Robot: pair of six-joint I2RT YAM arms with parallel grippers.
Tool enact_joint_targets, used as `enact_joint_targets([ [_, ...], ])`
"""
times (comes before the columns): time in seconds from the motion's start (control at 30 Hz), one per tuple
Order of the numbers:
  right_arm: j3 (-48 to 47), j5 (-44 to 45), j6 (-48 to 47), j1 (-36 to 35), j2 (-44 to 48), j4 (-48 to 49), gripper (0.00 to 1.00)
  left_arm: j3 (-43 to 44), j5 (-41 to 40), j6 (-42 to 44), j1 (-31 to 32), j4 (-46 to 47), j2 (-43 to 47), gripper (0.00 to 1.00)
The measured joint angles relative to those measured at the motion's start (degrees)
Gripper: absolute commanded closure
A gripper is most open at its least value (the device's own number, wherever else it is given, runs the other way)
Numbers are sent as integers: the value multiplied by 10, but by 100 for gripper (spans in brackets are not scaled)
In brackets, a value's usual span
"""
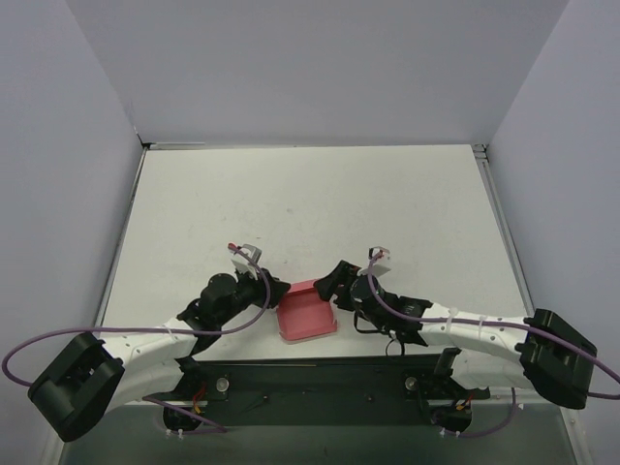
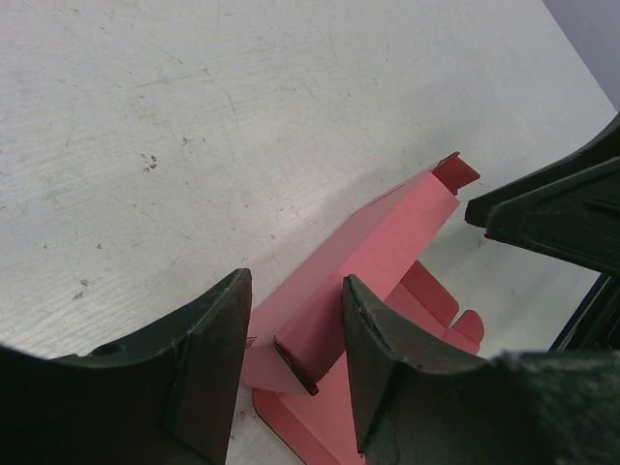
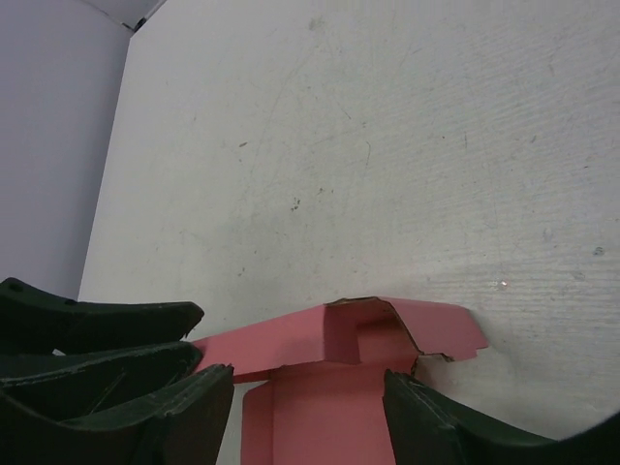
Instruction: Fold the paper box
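Observation:
The paper box (image 1: 306, 312) is a pink-red card piece lying on the white table near the front edge, between my two grippers. In the left wrist view a folded-up wall of the paper box (image 2: 368, 252) stands between the fingers of my left gripper (image 2: 294, 373) and fills the gap, touching both pads. My left gripper (image 1: 282, 291) is at the box's left side. My right gripper (image 1: 327, 283) is at the box's far right corner. Its jaws (image 3: 310, 426) stand wide apart over the box floor (image 3: 329, 412), holding nothing, with a torn-edged flap (image 3: 436, 329) just beyond them.
The white table (image 1: 310, 194) stretches far back behind the box, enclosed by grey walls on three sides. A black base plate (image 1: 320, 378) runs along the near edge under both arms. Purple cables loop off each arm.

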State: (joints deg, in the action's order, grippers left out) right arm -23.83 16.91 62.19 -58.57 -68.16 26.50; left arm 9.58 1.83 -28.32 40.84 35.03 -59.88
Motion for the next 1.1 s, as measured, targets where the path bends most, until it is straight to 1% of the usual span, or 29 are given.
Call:
enact_joint_targets([
  [0.03, 0, 1, -8, -2, 14, -12, 30, 2, 0, 2, 0, -2, -1, 47],
  [0.1, 0, 2, -25, -7, 45, -37, 26, 9, -1, 6, 0, -11, -3, 44],
  [0.13, 0, 2, -34, -8, 59, -49, 22, 14, -1, 8, 0, -16, -4, 42],
  [0.3, -19, 14, -91, -5, 111, -138, 19, 35, -1, 19, 0, -36, -8, 33],
  [0.5, -42, 9, -162, 41, 122, -191, 22, 56, -5, 28, 0, -56, -9, 24],
  [0.67, -63, -35, -235, 87, 106, -207, 27, 78, -35, 27, 0, -103, -2, 23],
  [0.77, -80, -68, -293, 104, 77, -209, 28, 94, -69, 3, 0, -160, 31, 23],
  [0.87, -89, -91, -335, 105, 56, -217, 32, 99, -89, -29, 0, -210, 75, 23],
  [0.97, -94, -108, -365, 105, 41, -220, 36, 99, -95, -64, 0, -260, 114, 23],
  [1.1, -96, -120, -387, 105, 26, -220, 38, 93, -93, -104, 0, -296, 145, 21],
])
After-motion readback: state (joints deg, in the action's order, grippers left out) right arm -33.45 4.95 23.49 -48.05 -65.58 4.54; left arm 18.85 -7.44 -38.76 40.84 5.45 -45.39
